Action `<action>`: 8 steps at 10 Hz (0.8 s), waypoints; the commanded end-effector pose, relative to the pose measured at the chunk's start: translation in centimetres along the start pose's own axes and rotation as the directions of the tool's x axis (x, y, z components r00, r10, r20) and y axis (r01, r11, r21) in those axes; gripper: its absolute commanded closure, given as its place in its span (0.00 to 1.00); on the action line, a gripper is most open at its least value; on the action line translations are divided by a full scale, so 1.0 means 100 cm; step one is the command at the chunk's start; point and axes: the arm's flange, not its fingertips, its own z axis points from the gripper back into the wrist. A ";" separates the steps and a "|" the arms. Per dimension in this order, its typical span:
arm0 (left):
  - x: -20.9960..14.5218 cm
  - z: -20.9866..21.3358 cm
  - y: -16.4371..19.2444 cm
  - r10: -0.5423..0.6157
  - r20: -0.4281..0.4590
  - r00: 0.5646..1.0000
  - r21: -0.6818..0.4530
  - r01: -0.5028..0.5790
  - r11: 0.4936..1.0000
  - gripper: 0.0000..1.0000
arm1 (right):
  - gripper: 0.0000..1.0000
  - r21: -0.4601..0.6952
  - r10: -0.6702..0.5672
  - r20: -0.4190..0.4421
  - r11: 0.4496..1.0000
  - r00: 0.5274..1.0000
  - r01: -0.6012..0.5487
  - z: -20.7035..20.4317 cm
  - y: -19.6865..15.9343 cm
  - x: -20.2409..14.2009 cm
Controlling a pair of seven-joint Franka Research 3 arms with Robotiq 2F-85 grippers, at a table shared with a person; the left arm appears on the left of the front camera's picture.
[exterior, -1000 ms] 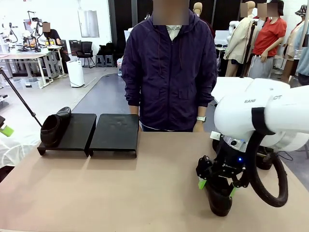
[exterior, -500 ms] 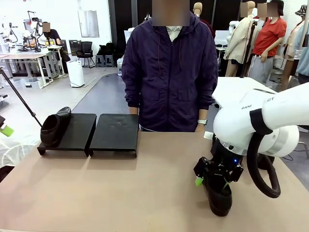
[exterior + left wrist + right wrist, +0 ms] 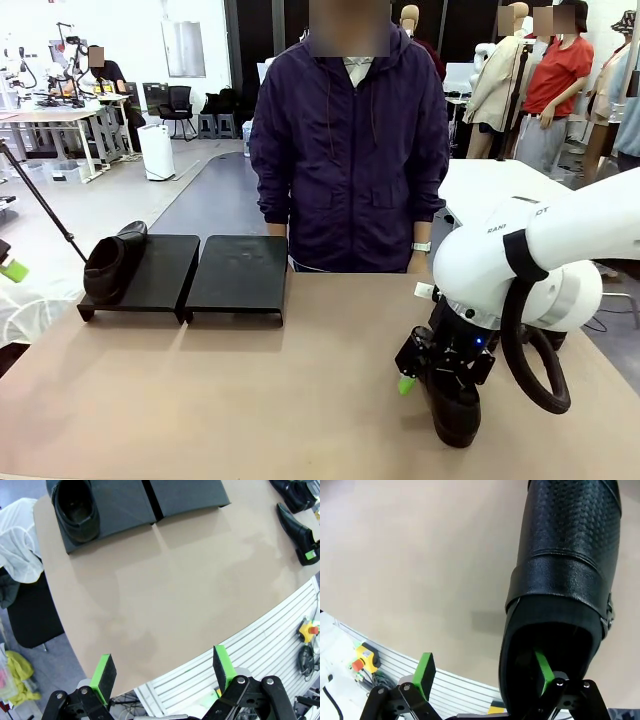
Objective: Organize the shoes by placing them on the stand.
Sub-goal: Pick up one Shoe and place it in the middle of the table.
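A black shoe lies near the table's front right, toe toward the far edge. My right gripper is down on its heel end. In the right wrist view this shoe fills the right side. The gripper stands open, one green pad inside the shoe's mouth and the other outside its left wall. Another shoe rests on the left platform of the stand. My left gripper hangs open and empty high over the table's near left edge. Two more shoes lie at the far right.
A person in a purple jacket stands at the far edge, hands down behind the table. White cloth lies off the table's left side. An emergency-stop box sits on the slatted base below the front edge.
My right arm has swung left and lower over the shoe, and its gripper has settled onto the heel end. The left arm, the stand and the person have stayed put.
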 end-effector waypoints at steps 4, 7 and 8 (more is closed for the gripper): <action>0.001 -0.001 -0.001 0.005 0.015 1.000 -0.007 -0.005 1.000 0.00 | 1.00 -0.050 0.030 0.024 0.998 0.999 -0.029 -0.004 0.003 0.007; 0.001 -0.001 -0.001 0.005 0.015 1.000 -0.007 -0.005 1.000 0.00 | 1.00 -0.058 0.022 0.033 0.998 0.999 -0.020 -0.004 0.002 0.006; 0.001 -0.001 -0.001 0.005 0.015 1.000 -0.007 -0.005 1.000 0.00 | 1.00 -0.060 0.012 0.033 0.998 0.999 -0.010 -0.003 0.002 0.006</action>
